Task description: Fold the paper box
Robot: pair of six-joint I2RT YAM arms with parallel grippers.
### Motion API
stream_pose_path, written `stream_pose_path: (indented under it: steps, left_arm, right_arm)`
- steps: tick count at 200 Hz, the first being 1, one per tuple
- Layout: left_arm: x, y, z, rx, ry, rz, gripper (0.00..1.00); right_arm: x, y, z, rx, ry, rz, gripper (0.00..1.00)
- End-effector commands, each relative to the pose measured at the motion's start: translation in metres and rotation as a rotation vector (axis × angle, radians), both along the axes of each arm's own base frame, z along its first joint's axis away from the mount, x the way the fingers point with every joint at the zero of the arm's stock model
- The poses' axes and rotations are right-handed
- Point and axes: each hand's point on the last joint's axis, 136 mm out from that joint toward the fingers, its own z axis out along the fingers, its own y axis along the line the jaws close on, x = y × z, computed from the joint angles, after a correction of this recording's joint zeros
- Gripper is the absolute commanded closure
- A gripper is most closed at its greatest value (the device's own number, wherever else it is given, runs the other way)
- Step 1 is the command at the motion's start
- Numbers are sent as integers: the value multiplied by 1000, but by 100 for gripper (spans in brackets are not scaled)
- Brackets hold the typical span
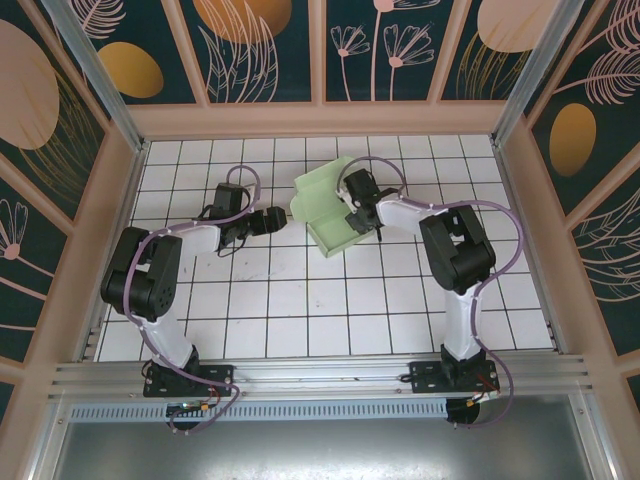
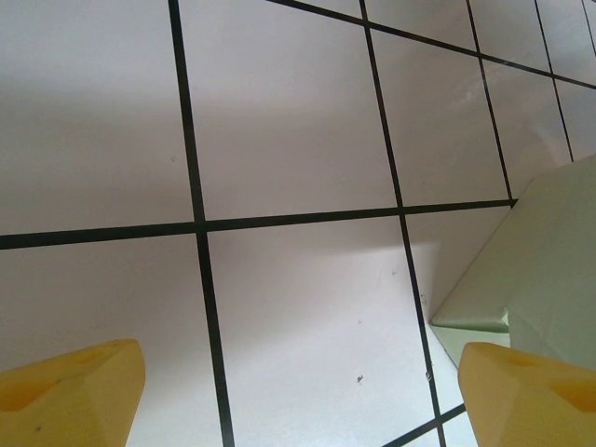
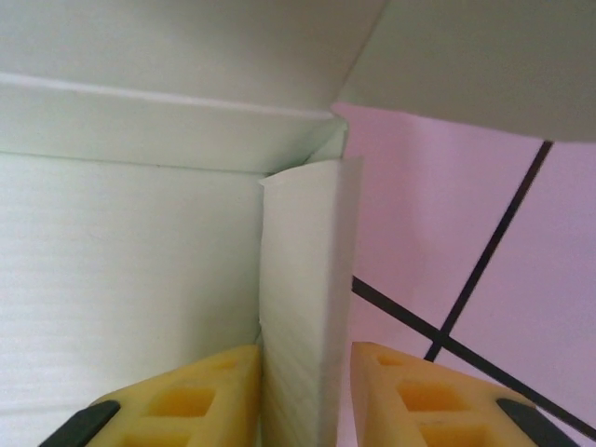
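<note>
The paper box [image 1: 322, 205] is pale mint-green card, partly folded, with raised walls and a flap at the back. It lies on the tiled floor between the two arms. My right gripper [image 1: 358, 222] reaches into it from the right. In the right wrist view one upright wall [image 3: 307, 270] stands between the yellow fingers [image 3: 200, 400] of my right gripper [image 3: 305, 396]. The left finger touches the wall and a thin gap shows at the right one. My left gripper [image 1: 283, 218] is open just left of the box. Its wide-apart tips [image 2: 303, 400] frame bare tile, with the box corner [image 2: 549, 251] at the right.
The white tiled floor [image 1: 300, 300] with black grid lines is fenced by pinkish walls [image 1: 130, 170] on three sides. A metal rail [image 1: 320, 375] carries both arm bases at the near edge. Free tiles lie in front of the box.
</note>
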Motion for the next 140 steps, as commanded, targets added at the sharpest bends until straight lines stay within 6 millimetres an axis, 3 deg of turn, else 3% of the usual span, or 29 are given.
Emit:
stream_pose_path:
  steps: [1,14,58,83,87,114,140]
  left_arm:
    - [-2,5,7,18,-20,0,13]
    - [-2,5,10,20,-25,1,13]
    - [1,5,17,12,-53,2,14]
    - [1,1,19,-4,-70,-17,13]
    - [2,1,31,-13,-101,-19,13]
    - [2,-1,37,-21,-121,-28,13]
    - [2,-2,37,-24,-121,-35,13]
  right_arm:
    - [-3,3,17,90,-11,-16,60]
    - [-2,3,23,117,-23,-25,51]
    - [0,3,45,220,-61,-34,33]
    - [1,3,62,304,-91,-33,32]
    - [1,3,64,318,-93,-34,32]
    - [2,2,70,385,-88,-45,33]
    - [1,4,61,420,-27,-60,48]
